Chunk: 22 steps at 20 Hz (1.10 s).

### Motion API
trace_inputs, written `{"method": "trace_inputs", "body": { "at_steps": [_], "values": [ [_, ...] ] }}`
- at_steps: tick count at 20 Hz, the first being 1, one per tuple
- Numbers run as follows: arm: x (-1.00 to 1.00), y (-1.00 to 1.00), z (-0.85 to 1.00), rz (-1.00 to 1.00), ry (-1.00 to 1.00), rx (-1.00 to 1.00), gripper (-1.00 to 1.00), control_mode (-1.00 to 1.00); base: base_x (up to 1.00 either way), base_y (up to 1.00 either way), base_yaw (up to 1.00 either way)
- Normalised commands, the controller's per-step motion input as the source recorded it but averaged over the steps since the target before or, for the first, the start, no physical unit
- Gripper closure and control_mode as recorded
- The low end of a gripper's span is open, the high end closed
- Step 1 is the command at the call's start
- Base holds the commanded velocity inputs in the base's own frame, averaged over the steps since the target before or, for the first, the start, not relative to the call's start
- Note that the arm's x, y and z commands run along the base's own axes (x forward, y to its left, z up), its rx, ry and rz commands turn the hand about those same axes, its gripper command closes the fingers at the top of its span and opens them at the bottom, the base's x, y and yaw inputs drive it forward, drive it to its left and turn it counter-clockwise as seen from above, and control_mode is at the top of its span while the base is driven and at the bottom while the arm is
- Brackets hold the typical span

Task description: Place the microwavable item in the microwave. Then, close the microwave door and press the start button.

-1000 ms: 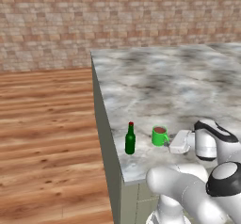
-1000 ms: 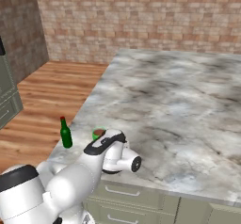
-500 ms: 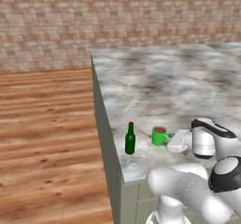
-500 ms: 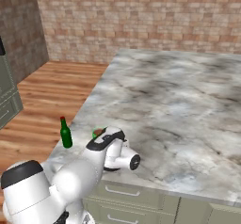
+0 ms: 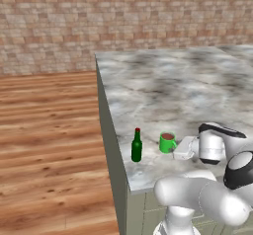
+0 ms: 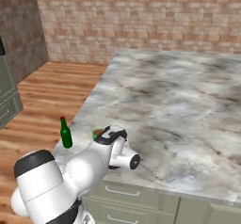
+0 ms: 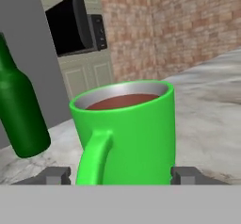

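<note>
Left base view: the green mug (image 5: 167, 142) is seen upright on the counter (image 5: 197, 86), just beside the bottle (image 5: 136, 145), with the gripper (image 5: 178, 149) at its right side.

Right base view: the mug (image 6: 97, 134) is partly hidden behind the arm.

Hand view: the mug (image 7: 126, 131) is framed between the gripper (image 7: 120, 175) fingertips (image 7: 184, 175), which stand wide apart; contact cannot be told.

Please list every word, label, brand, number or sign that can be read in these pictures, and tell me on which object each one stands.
None can be read.
Green mug: plain, no print.
Dark green bottle: no label visible.
Microwave: its control panel is too small and blurred to show any sign.
Marble counter and brick wall: no text.
</note>
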Motion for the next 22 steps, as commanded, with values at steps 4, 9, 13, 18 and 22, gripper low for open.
{"method": "trace_inputs", "body": {
  "at_steps": [4,9,13,18,22],
  "values": [
    [0.00,0.00,0.01,0.00,0.00,0.00,1.00,-1.00,0.00,0.00,0.00],
    [0.00,0.00,0.35,0.00,0.00,0.00,1.00,-1.00,0.00,0.00,0.00],
    [-0.21,0.00,0.76,0.00,0.00,0.00,1.00,-1.00,0.00,0.00,0.00],
    [-0.49,0.07,0.97,0.02,-0.02,-0.02,1.00,-1.00,0.00,0.00,0.00],
    [-0.46,0.25,1.00,0.04,0.00,-0.03,1.00,-1.00,0.00,0.00,0.00]
  ]
}}
